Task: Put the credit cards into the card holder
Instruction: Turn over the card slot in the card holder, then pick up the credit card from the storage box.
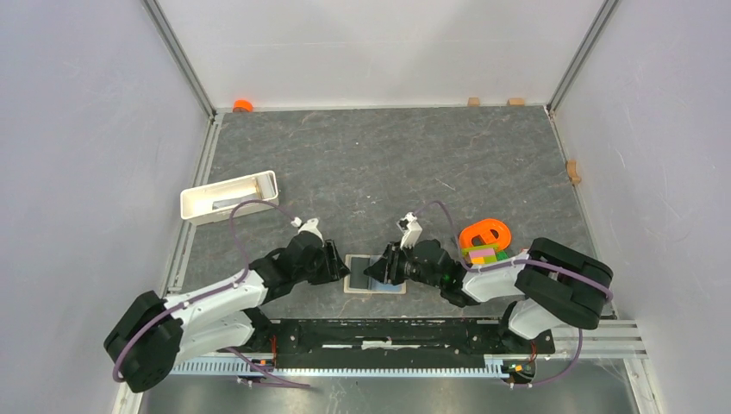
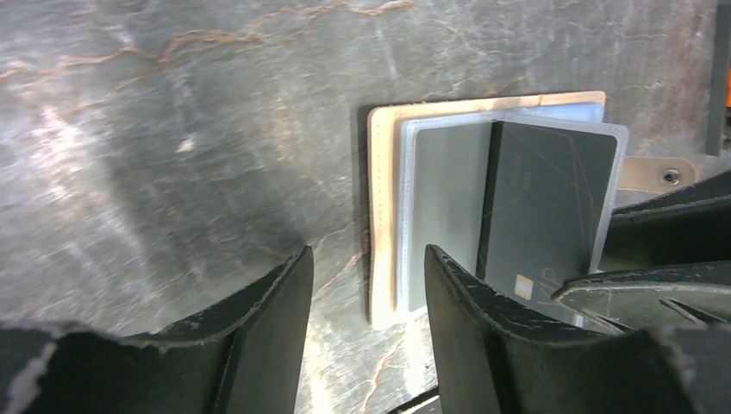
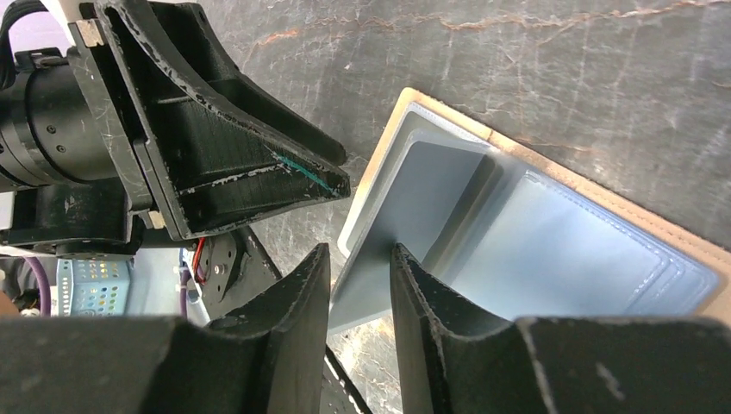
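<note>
Dark veined tabletop (image 1: 362, 164) carries the open card holder (image 1: 360, 278); the grey card (image 2: 552, 198) looks partway into the holder's pocket on the side away from the snap tab. Feed it in flat and slowly, so its leading edge doesn't buckle the pocket. Your right gripper (image 3: 360, 254) reaches in low from the holder's tab side, jaws slightly apart astride the card's outer edge; whether they pinch it you cannot tell. Your left gripper (image 2: 366, 259) hovers at the holder's opposite edge, jaws spread and empty, placed to pin the holder down.
</note>
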### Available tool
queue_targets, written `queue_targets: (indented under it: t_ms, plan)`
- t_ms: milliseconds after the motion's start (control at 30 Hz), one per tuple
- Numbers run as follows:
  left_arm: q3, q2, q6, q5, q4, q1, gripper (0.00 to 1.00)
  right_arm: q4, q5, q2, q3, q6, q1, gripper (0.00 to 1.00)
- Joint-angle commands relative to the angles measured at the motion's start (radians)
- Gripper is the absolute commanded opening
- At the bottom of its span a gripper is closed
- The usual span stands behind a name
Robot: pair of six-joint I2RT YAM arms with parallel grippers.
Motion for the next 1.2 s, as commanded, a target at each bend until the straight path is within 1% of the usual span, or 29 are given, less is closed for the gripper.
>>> queue_targets:
  t_ms: [0,200,333,400,533,600,667,800,900,1067,1167]
  plan:
    - [0.018,-0.069,0.004,-0.108,-0.243,0.021,0.59,-0.012,0.002,0.021,0.059,-0.057,0.017,0.38]
    - [0.053,-0.167,0.009,-0.123,-0.345,0.05,0.65,-0.063,-0.011,0.071,0.123,-0.092,0.034,0.47]
    - [0.087,-0.201,0.039,-0.123,-0.414,0.095,0.68,-0.099,-0.016,0.096,0.168,-0.117,0.054,0.53]
    - [0.111,-0.214,0.065,-0.121,-0.457,0.126,0.7,-0.127,-0.009,0.094,0.187,-0.136,0.063,0.54]
    - [0.154,-0.24,0.075,-0.097,-0.483,0.166,0.74,-0.183,0.017,0.046,0.204,-0.184,0.072,0.57]
    - [0.2,-0.237,0.092,-0.087,-0.513,0.191,0.77,-0.236,0.043,-0.001,0.209,-0.226,0.071,0.61]
    - [0.278,-0.226,0.126,-0.083,-0.564,0.22,0.81,-0.301,0.1,-0.064,0.209,-0.276,0.072,0.64]
    - [0.451,-0.169,0.233,-0.113,-0.672,0.281,0.88,-0.455,0.184,-0.192,0.229,-0.384,0.059,0.74]
    - [0.568,-0.084,0.331,-0.123,-0.717,0.357,0.92,-0.533,0.194,-0.278,0.228,-0.453,0.016,0.79]
    - [0.697,0.082,0.44,-0.094,-0.687,0.532,0.99,-0.62,0.151,-0.375,0.237,-0.543,-0.075,0.85]
    - [0.774,0.195,0.465,-0.04,-0.654,0.639,1.0,-0.646,0.117,-0.426,0.236,-0.585,-0.115,0.88]
